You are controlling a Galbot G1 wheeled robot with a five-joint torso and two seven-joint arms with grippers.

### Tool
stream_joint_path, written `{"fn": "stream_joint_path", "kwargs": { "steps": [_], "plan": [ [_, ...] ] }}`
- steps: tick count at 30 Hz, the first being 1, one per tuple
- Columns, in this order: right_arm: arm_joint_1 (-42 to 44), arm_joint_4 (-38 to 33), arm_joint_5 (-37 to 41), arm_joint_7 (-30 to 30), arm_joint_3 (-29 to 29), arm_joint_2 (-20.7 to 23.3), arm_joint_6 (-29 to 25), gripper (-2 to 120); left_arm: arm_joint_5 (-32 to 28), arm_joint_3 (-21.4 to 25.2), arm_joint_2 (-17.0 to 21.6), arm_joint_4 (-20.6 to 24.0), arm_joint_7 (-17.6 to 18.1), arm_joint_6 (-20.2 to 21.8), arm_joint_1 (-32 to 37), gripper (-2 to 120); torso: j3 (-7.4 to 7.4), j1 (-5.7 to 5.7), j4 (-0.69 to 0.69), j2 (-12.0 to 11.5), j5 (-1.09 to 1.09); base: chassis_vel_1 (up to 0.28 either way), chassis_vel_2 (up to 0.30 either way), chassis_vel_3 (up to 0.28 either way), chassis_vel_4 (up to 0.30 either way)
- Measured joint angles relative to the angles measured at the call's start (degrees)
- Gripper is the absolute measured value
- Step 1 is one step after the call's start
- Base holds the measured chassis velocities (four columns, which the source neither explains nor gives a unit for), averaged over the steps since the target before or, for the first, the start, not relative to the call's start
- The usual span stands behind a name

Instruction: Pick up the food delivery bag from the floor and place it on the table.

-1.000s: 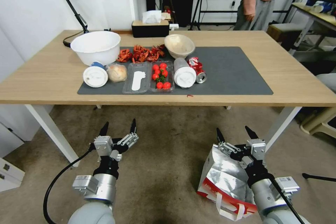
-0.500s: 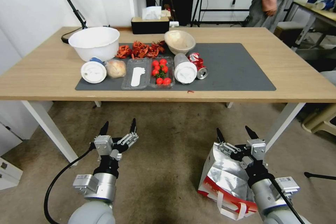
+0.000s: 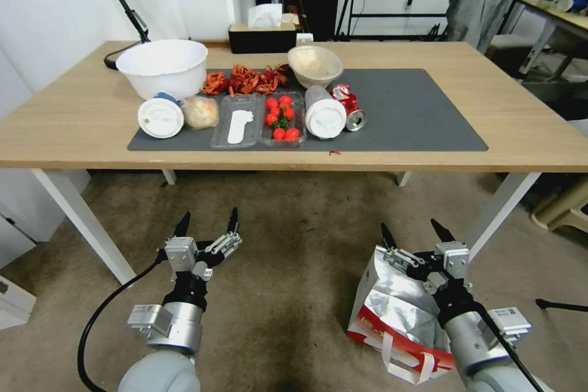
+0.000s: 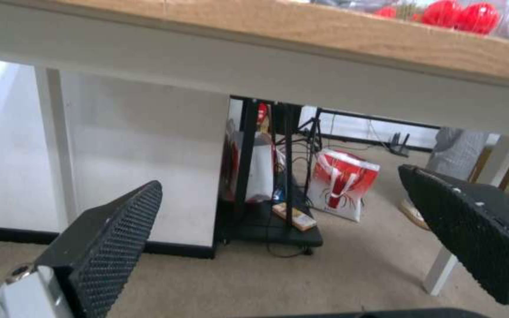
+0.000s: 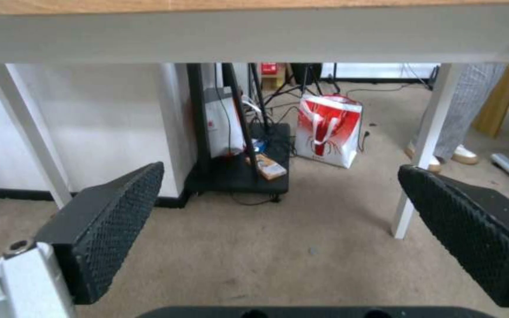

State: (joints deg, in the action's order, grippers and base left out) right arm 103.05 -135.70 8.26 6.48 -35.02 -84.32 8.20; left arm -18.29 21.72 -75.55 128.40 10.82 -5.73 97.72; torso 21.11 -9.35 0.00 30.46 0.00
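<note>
free: right half of dark grey mat [image 3: 416, 107] | blocked: left half by bowls, cups, tomato tray [image 3: 282, 119] | obstacle: table [image 3: 73, 128] edge overhead

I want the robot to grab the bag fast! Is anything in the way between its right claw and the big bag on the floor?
Nothing visible. The right gripper hangs open just above the food delivery bag, which lies tilted on the floor. The left gripper is open too, away over bare floor.

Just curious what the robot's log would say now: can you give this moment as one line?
food delivery bag: on floor | right gripper: above bag, open | left gripper: idle, open | table: bag not there
</note>
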Motion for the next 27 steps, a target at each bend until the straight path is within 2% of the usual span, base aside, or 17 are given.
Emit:
{"fn": "stream_joint_path", "kwargs": {
  "steps": [27],
  "plan": [
    [0.3,0.5,-1.0,0.2,0.1,-0.3,-0.8,100,-0.6,0.2,0.4,0.0,0.2,-0.4,0.1,100,-3.95,2.27,0.00,-6.2,0.00,0.000,0.000,0.000,0.000]
  ]
}}
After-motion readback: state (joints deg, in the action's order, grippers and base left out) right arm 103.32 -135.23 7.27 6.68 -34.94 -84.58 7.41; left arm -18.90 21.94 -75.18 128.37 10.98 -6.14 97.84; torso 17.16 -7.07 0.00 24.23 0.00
